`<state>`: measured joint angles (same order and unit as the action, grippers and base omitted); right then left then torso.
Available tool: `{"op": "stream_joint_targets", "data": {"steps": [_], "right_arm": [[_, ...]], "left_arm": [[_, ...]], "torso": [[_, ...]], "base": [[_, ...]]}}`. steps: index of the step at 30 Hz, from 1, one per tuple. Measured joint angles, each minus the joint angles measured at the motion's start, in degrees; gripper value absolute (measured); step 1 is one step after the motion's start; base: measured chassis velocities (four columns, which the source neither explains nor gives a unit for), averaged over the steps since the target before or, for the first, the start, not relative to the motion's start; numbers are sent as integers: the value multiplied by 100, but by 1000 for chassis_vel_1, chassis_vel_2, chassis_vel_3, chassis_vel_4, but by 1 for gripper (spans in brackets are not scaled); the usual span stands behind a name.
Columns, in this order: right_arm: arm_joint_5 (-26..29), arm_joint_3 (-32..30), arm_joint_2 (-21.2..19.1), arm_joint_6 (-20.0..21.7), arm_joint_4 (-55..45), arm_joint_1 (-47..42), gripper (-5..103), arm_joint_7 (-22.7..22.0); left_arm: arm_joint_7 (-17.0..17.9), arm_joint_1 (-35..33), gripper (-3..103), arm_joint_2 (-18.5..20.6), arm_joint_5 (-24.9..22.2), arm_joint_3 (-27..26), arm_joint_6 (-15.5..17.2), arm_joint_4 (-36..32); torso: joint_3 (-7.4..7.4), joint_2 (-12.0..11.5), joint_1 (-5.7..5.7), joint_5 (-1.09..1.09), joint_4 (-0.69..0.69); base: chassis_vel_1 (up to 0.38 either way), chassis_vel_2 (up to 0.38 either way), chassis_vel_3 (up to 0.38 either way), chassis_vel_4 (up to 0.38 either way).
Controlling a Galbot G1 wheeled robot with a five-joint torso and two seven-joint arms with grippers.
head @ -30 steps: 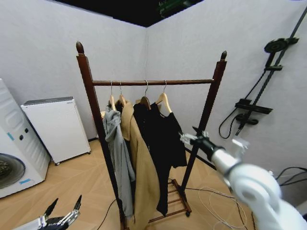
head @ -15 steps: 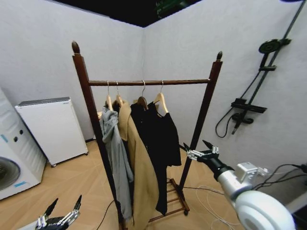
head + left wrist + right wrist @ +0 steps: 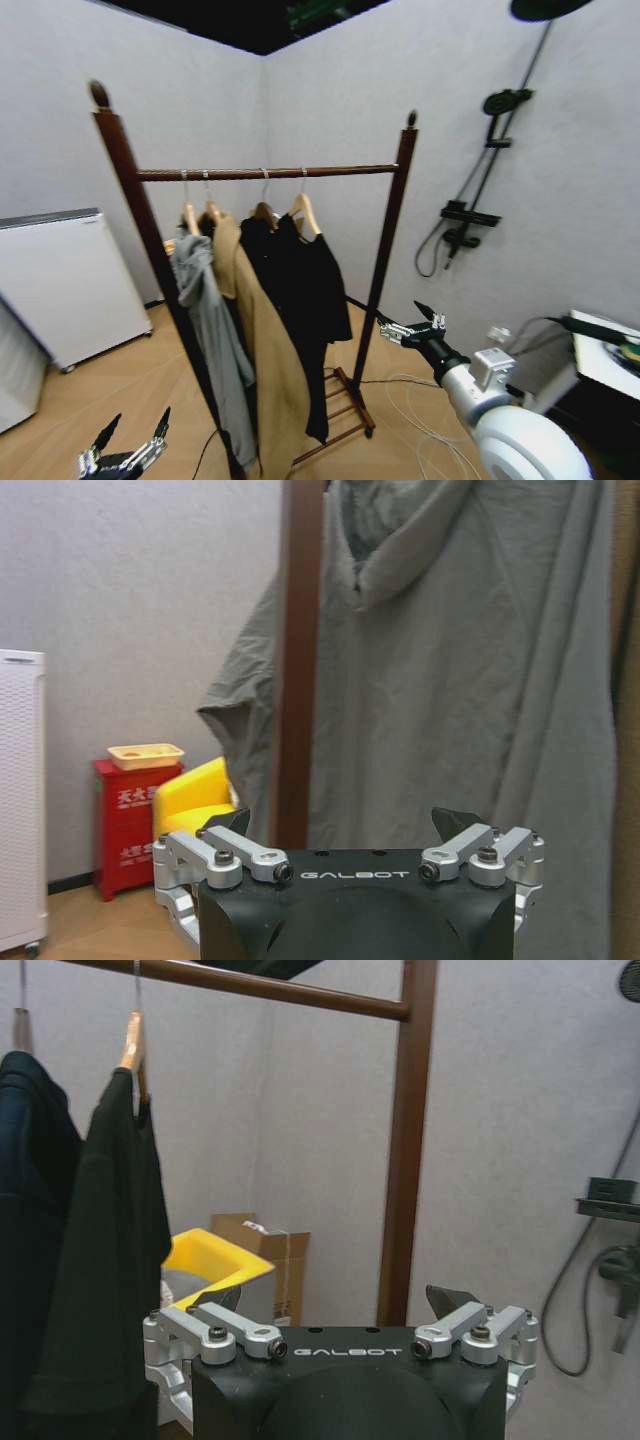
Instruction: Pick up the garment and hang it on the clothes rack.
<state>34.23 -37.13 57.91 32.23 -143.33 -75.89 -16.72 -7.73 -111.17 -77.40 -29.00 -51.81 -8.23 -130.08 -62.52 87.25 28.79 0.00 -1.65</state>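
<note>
The garment (image 3: 328, 285), a black hip-length jacket on a light wooden hanger (image 3: 304, 209), hangs rightmost on the rail of the clothes rack (image 3: 385, 250). In the right wrist view the garment (image 3: 110, 1260) hangs from the rail (image 3: 300, 992) beside the rack's post. My right gripper (image 3: 410, 328) is open and empty, low and to the right of the rack post, apart from the jacket. From its own wrist camera the right gripper (image 3: 340, 1298) shows spread jaws. My left gripper (image 3: 125, 450) hangs open at the bottom left; the left gripper (image 3: 345, 820) faces a grey hoodie (image 3: 470, 680).
On the rail also hang a grey hoodie (image 3: 205, 330), a tan coat (image 3: 262, 380) and a longer black coat (image 3: 285, 320). A white cabinet (image 3: 60, 285) stands at left, a shower fitting (image 3: 465, 220) on the right wall. Cables (image 3: 400, 400) lie on the floor. A yellow bin (image 3: 215, 1260) sits behind the rack.
The camera has turned right, so the rack sits further left in the picture. My right gripper has dropped lower and drawn back from the hanging jacket. The left gripper has not moved.
</note>
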Motion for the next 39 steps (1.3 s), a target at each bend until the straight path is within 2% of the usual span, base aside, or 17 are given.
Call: {"op": "stream_joint_targets", "data": {"steps": [5, 8, 9, 13, 16, 18, 20, 24, 25, 28, 29, 37, 39], "right_arm": [[-103, 19, 70, -164, 4, -85, 100, -9], [-133, 58, 87, -171, 5, -86, 100, -9], [-158, 109, 97, -173, 6, -70, 100, -10], [-182, 193, 95, -188, 7, -23, 100, -46], [-220, 325, 70, -210, 9, 83, 100, -112], [-223, 382, 55, -211, 8, 137, 100, -118], [-225, 401, 52, -211, 9, 151, 100, -119], [-231, 430, 48, -211, 9, 178, 100, -120], [-233, 431, 47, -211, 9, 208, 100, -120], [-233, 433, 59, -211, 9, 254, 100, -117], [-236, 443, 71, -211, 9, 257, 100, -114], [-295, 533, 136, -210, 9, 259, 100, -86], [-296, 534, 139, -209, 9, 266, 100, -83]], "left_arm": [[-1, 0, 100, 0, 0, 0, 0, 0], [0, 0, 100, 0, 0, 0, 0, 0], [0, 0, 100, 0, 0, 0, 0, 0], [0, 0, 100, 0, 0, 0, 0, 0], [0, 0, 100, 0, 0, 0, 0, 0], [0, -1, 100, 0, 0, 0, 0, 0], [0, 0, 100, 0, 0, 0, 0, 0], [0, 0, 100, 0, 0, 0, 0, 0], [-1, 0, 100, 0, 0, 0, 0, 0], [0, 0, 100, 0, 0, 0, 0, 0], [0, 0, 100, 0, 0, 0, 0, 0], [1, 0, 100, 0, 0, 0, 0, 0], [1, 0, 100, 0, 0, 0, 0, 0]], "torso": [[1, 1, -2, 0, 0], [1, 1, -1, -3, 0], [0, 1, -2, 3, -1], [1, 1, -2, -3, -1], [0, 1, -1, 2, 0], [0, 0, 0, -2, 2], [0, 0, -1, 2, 0], [0, 0, -1, -2, 0], [1, 1, -1, 4, -1], [0, 0, -1, -3, 1], [0, 1, -1, 2, 0], [0, 0, -1, -3, 1], [0, 0, -1, 2, 1]], "base": [[-75, -190, -156, -48], [-78, -208, -189, -59], [-77, -180, -194, -78], [-73, -184, -193, -76], [-64, -163, -189, -62], [-23, -198, -192, -41], [-27, -206, -203, -41], [-54, -229, -198, -32], [-50, -220, -210, -31], [-43, -220, -221, -32], [-17, -220, -229, -26], [-24, -220, -213, -23], [-12, -239, -249, -28]]}}
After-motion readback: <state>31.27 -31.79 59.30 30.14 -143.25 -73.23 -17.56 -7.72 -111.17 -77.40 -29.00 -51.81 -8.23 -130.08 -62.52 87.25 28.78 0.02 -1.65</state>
